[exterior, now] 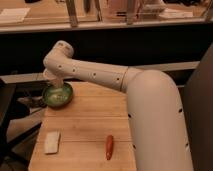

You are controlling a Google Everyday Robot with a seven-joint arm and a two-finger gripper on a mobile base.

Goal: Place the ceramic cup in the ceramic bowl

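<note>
The ceramic bowl point(57, 95), green inside with a dark rim, sits at the far left corner of the wooden table point(85, 130). My gripper point(52, 80) hangs at a tilt from the white arm, just above the bowl's far rim. An off-white shape under the gripper looks like the ceramic cup point(51, 76), at or just over the bowl's far side. I cannot tell whether the cup is held or rests in the bowl.
A red-orange, carrot-like object point(109, 146) lies near the table's front middle. A pale rectangular sponge-like block point(52, 142) lies at the front left. A dark counter runs behind the table. The arm's large white body point(155, 125) covers the table's right side.
</note>
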